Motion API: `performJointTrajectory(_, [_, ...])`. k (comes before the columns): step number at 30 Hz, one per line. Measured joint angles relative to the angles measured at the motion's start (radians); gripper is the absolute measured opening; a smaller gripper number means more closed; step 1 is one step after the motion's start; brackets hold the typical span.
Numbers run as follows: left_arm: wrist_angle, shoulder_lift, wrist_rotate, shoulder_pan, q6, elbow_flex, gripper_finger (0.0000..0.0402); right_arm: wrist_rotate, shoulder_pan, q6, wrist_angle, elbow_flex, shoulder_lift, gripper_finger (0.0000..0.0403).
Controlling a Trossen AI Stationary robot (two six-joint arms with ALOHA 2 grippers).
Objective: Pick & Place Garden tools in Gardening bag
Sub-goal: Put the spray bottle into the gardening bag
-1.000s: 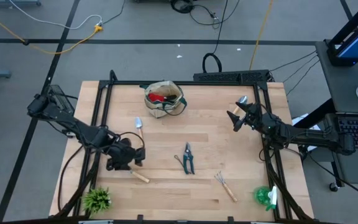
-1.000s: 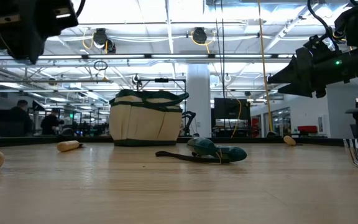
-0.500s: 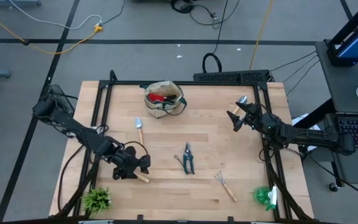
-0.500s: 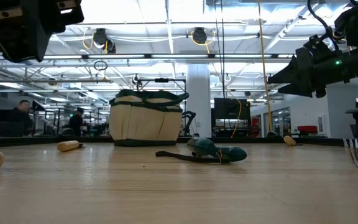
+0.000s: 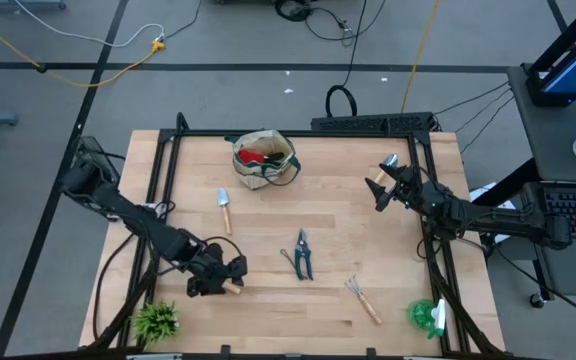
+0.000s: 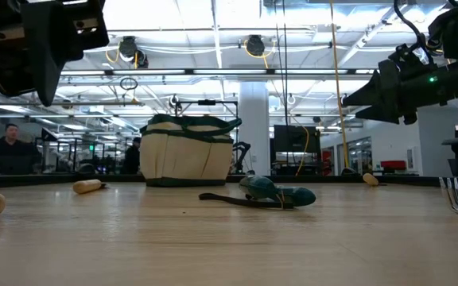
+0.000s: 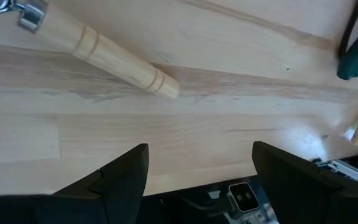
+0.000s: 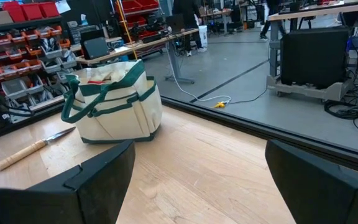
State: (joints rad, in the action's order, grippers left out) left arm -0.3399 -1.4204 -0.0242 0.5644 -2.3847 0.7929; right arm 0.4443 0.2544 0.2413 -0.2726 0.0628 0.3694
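The left gripper (image 5: 230,280) hovers spread over a wooden handle (image 7: 107,53); closing off-centre could roll it away; the right gripper (image 5: 378,190) waits spread.

Wooden handle (image 7: 98,55) metal end cut off by edge, bag (image 5: 264,160) contents too small to identify

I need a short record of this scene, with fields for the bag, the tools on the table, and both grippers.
bag: gardening bag at the table's far middle, red item inside
tools on table: trowel, pruning shears, hand rake, spray bottle at the near right corner
other: small plant at the near left corner
left gripper: open, low over a wooden handle, nothing held
right gripper: open, raised at the right side, empty
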Motion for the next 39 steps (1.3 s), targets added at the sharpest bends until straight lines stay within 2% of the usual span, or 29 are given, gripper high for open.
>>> performJointTrajectory(9, [-0.13,0.0,0.0,0.034,-0.087,0.0,0.0294,0.0,0.0,0.0,0.0,0.0,0.0,0.0354])
performJointTrajectory(21, [-0.229,0.0,0.002,0.037,-0.082,0.0,0.0294,0.0,0.0,0.0,0.0,0.0,0.0,0.0354])
performJointTrajectory(28, [-0.228,0.0,0.061,0.037,0.135,0.0,0.0294,0.0,0.0,0.0,0.0,0.0,0.0,0.0354])
performJointTrajectory(39, [-0.221,0.001,0.077,0.006,0.515,0.0,0.0294,0.0,0.0,0.0,0.0,0.0,0.0,0.0354])
